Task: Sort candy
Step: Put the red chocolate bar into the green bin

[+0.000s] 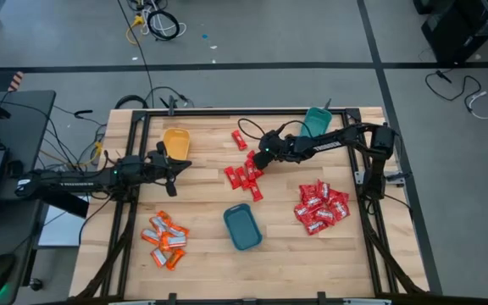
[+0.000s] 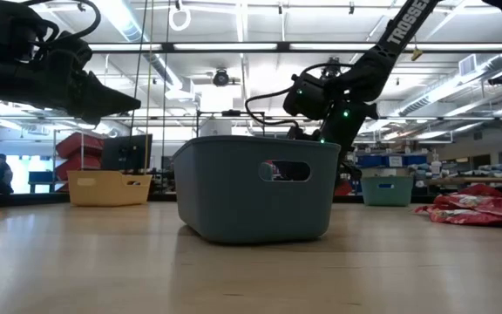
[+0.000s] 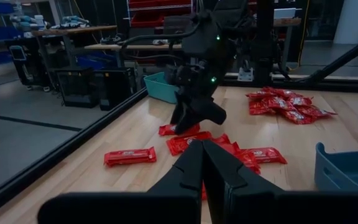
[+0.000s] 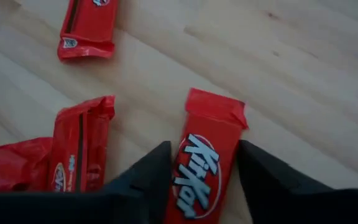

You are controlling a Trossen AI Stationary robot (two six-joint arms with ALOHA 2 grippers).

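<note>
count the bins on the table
3. A yellow bin sits at the far left, near the left pincer. One teal bin stands at the far right edge. Another teal bin sits near the table's middle front. None seem hidden.

Two dark, slender arms are seen in the high view, the left arm at centre left, the right arm at upper right. White lettering is printed along the right arm's upper link at the low view's top right. Small green lights and looped black cables are shown near its wrist. Wedge-shaped black fingers are seen at the left wrist view's bottom.
</note>
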